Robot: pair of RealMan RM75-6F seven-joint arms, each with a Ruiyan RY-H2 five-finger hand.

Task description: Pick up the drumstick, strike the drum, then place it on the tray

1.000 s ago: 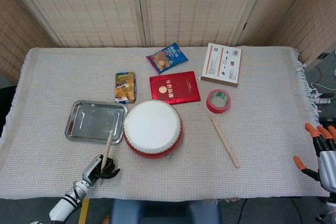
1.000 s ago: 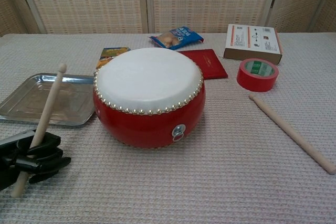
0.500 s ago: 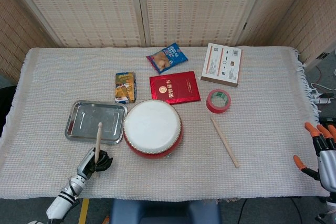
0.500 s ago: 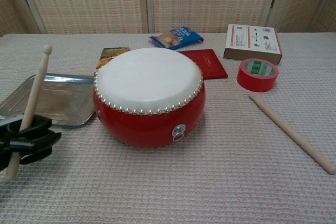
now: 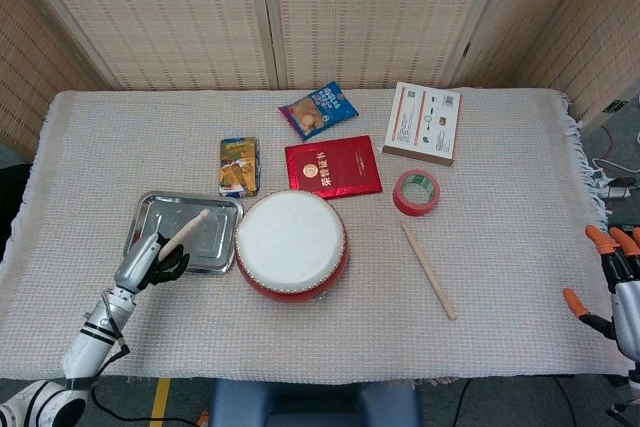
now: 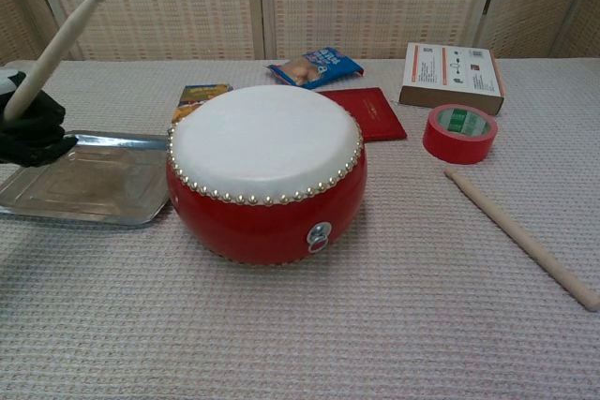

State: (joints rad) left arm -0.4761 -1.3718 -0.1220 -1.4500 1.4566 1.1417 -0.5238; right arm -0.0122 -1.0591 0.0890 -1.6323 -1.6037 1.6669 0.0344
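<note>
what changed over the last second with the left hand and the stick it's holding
The left hand moved away from the table's near edge toward the tray, to the drum's left, carrying the drumstick in its grip; in the chest view it rose. The stick's head now lies over the tray. The drum, the second drumstick, the red tape roll and the right hand stayed put.

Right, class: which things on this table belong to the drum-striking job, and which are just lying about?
Belong to the job:
drumstick, held by the left hand
drum
tray

Just lying about:
second stick
red tape roll
red booklet
white box
blue snack packet
small carton
</note>
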